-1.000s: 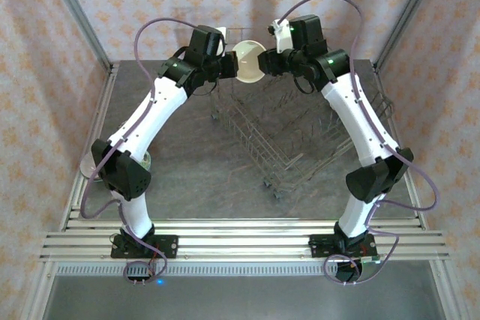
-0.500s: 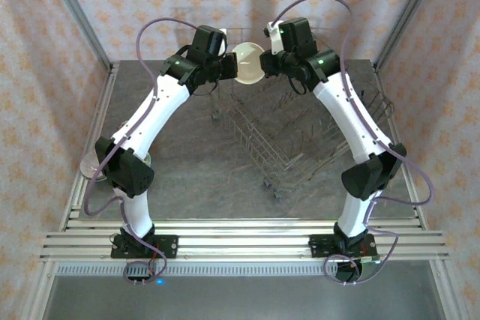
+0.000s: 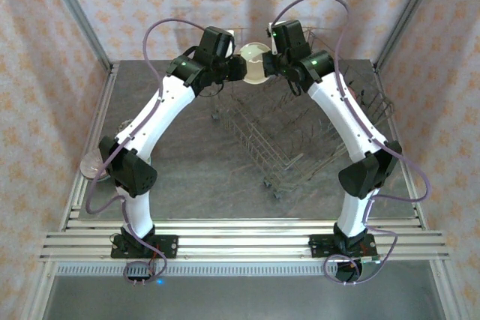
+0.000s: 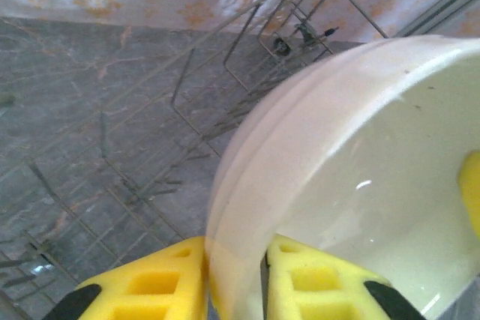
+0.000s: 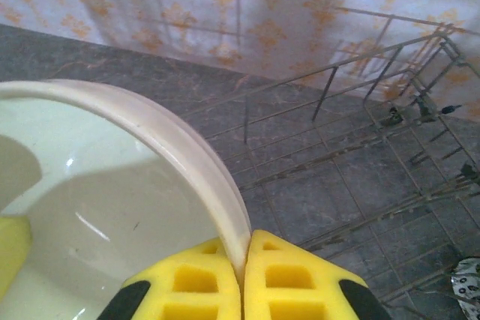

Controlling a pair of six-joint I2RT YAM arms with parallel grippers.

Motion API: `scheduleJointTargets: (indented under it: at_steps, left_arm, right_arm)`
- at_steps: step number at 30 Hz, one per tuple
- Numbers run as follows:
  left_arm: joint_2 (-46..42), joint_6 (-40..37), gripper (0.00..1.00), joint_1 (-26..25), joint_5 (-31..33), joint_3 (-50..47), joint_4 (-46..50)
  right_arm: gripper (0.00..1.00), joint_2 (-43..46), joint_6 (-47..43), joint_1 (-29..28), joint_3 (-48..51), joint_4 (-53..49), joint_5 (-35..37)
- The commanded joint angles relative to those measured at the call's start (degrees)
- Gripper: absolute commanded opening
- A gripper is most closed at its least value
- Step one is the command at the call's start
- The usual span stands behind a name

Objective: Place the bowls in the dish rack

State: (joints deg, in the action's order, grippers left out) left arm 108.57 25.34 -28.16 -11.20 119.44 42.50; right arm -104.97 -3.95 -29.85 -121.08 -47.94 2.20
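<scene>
A white bowl (image 3: 255, 64) hangs on edge above the far end of the wire dish rack (image 3: 292, 140), between my two grippers. My right gripper (image 3: 271, 64) is shut on its rim; in the right wrist view the yellow pads (image 5: 210, 282) pinch the bowl (image 5: 105, 207) edge. My left gripper (image 3: 238, 69) straddles the opposite rim. In the left wrist view a thin dark gap separates the inner pad (image 4: 315, 282) from the bowl (image 4: 360, 170) wall, so these jaws stand slightly open around it. Rack wires (image 4: 150, 148) lie below.
A pale bowl (image 3: 94, 164) sits at the table's left edge beside the left arm's elbow. A speckled object (image 5: 466, 290) shows beyond the rack wires (image 5: 360, 155) at the right. Patterned walls close in the back and sides.
The bowl and both grippers barely moved. My right gripper closed on the rim, and my left jaws eased apart.
</scene>
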Motion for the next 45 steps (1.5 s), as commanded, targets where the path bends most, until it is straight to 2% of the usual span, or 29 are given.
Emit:
scheduleJointTargets:
  at_steps: [1,7,11,14,18,22,26,30,36,41,45]
  left_arm:
    - [-0.86,-1.14,0.29,-0.91,-2.33,1.69,-1.76]
    - [-2.64,-2.18,0.42,-0.87,-2.21,0.75,-2.98]
    - [-5.22,-2.99,0.59,-0.84,-1.91,-1.93,-5.1]
    - [-6.37,-3.19,0.63,-0.28,-2.35,-2.98,-5.4]
    - [-8.52,-2.74,0.65,0.97,-3.56,-6.46,-7.6]
    - [-11.7,-2.34,0.67,3.47,-3.8,-11.01,-8.53]
    - [-16.35,-1.82,0.68,7.59,-4.99,-18.43,-10.38]
    - [-20.05,-1.31,0.68,10.62,-6.38,-25.22,-11.74]
    - [-23.39,-0.91,0.69,12.61,-6.78,-32.26,-13.06]
    - [-24.81,-0.03,0.7,16.58,-10.33,-36.1,-13.79]
    - [-24.27,-1.08,0.7,17.6,-10.69,-36.02,-12.49]
  right_arm:
    - [0.0,-0.01,3.08,-0.3,0.03,5.1,4.95]
    - [0.0,-0.93,3.43,-0.3,0.13,5.81,9.4]
    - [0.0,-1.62,3.68,-0.21,-0.34,5.8,11.42]
    - [0.0,-1.91,3.35,0.2,-0.5,5.45,12.41]
    - [0.0,-1.89,3.69,1.09,-0.12,5.12,13.48]
    - [0.0,-1.39,1.53,2.61,0.07,3.5,20.7]
    - [0.0,1.08,-1.43,6.48,5.25,4.05,27.17]
    - [0.0,5.25,-10.34,7.7,17.22,11.44,36.34]
    - [0.0,11.06,-13.74,11.79,30.08,17.78,41.21]
    - [0.0,12.79,-21.01,12.66,36.67,24.87,46.62]
    - [0.0,13.2,-27.51,12.84,41.72,32.15,49.66]
